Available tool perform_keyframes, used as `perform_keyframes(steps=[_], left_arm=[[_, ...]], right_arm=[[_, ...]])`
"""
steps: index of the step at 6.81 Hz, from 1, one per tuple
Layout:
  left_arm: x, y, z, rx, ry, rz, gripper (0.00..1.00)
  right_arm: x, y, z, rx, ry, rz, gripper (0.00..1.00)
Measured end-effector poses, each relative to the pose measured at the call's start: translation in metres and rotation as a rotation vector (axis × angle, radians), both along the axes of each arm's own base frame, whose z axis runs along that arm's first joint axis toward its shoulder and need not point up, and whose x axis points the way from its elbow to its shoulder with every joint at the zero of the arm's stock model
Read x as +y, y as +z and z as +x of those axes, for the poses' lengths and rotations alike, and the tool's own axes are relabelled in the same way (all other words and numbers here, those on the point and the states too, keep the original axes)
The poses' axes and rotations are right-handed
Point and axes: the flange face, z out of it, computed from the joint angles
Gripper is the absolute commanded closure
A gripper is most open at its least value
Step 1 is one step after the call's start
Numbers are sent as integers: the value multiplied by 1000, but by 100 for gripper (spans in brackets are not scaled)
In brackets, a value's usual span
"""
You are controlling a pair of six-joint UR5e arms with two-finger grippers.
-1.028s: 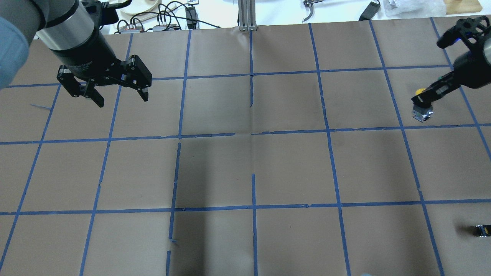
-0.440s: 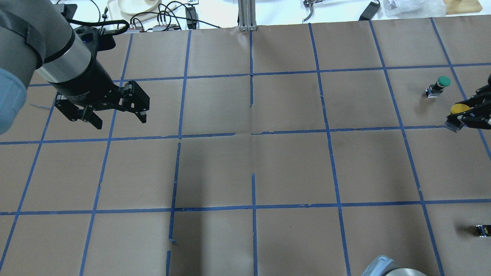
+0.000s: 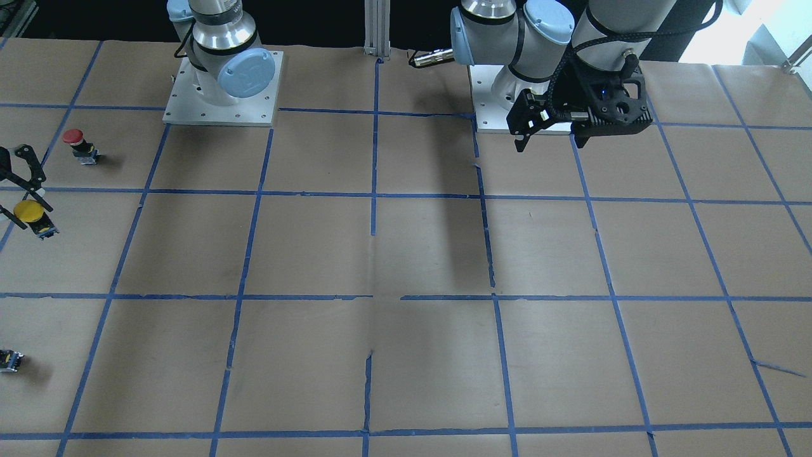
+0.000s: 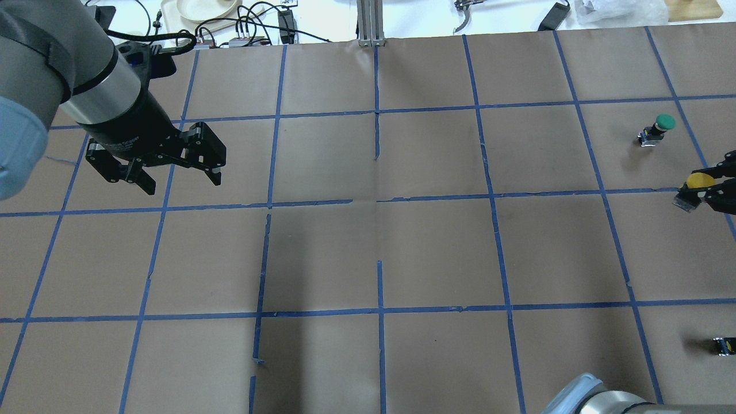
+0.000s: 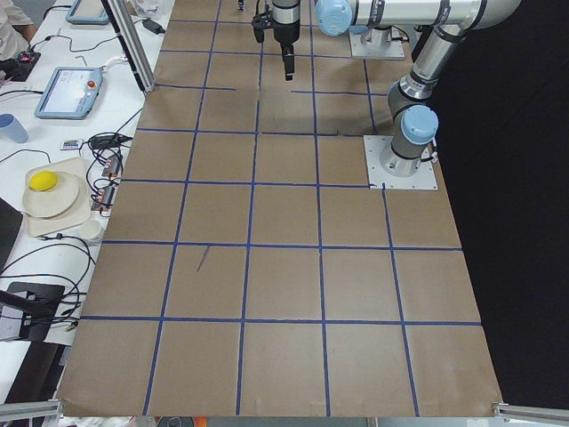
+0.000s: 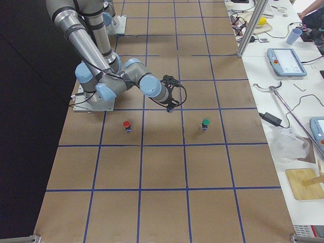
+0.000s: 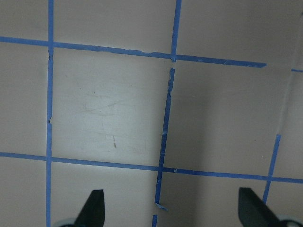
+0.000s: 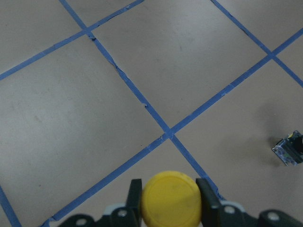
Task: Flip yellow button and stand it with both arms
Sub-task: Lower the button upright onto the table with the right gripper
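Observation:
The yellow button (image 4: 697,180) is at the far right edge of the overhead view, clamped in my right gripper (image 4: 710,190). In the right wrist view its round yellow cap (image 8: 171,196) sits between the two black fingers (image 8: 135,196). In the front-facing view the yellow button (image 3: 30,212) is at the left edge, well above the paper. Its base does not touch the table. My left gripper (image 4: 183,183) hangs open and empty over the left of the table, far from the button. Its fingertips (image 7: 94,204) show wide apart in the left wrist view.
A green-capped button (image 4: 661,125) stands just beyond the yellow one. A red-capped button (image 3: 77,142) stands closer to the robot base. Its small dark base shows at the overhead view's right edge. The brown paper (image 4: 379,247) has a blue tape grid.
My right gripper has carried the yellow button right and toward the robot, uncovering the green button. My left gripper has moved a little nearer and lower, still open.

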Motion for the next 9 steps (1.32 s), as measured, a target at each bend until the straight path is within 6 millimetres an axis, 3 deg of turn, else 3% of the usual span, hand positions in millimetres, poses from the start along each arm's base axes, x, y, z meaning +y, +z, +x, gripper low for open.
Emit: perform_keyframes(steps=[3,5,7,9], left_arm=[[2,0,1,0,-4,-1,0],[3,0,1,2,-5,-2,0],[3,0,1,1,-4,-2,0],[2,0,1,2,-4,-2,0]], right_arm=[[4,-57,-35,-126,-61,36,92],[15,-72,-54,-140,-62,31,91],[21,-90,-67,-150,-40,22,84],[26,-98,-77,-162,-54,24,1]])
